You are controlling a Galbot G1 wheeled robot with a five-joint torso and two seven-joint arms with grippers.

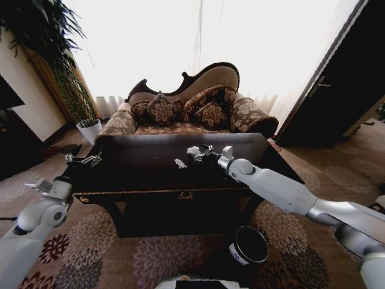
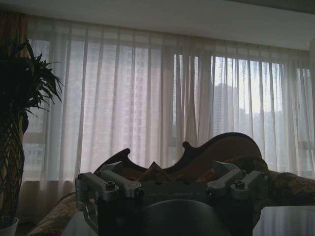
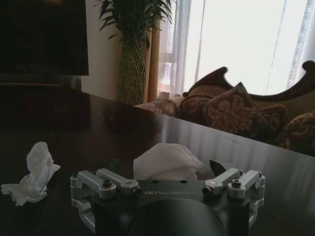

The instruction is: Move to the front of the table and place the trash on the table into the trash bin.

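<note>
Paper wad (image 3: 165, 162) sits between the right gripper's (image 1: 198, 152) wide jaws mid-tabletop (image 1: 150, 171), another wad (image 1: 180, 162) just beside; left gripper (image 1: 84, 160), jaws wide, hovers at the tabletop's left edge.

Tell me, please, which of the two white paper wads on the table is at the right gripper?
The paper wad between the right gripper's open fingers; the other wad lies apart on the table, toward the robot's left.

Right pincer (image 1: 195, 152) outstretched; left (image 1: 81, 160) raised
</note>
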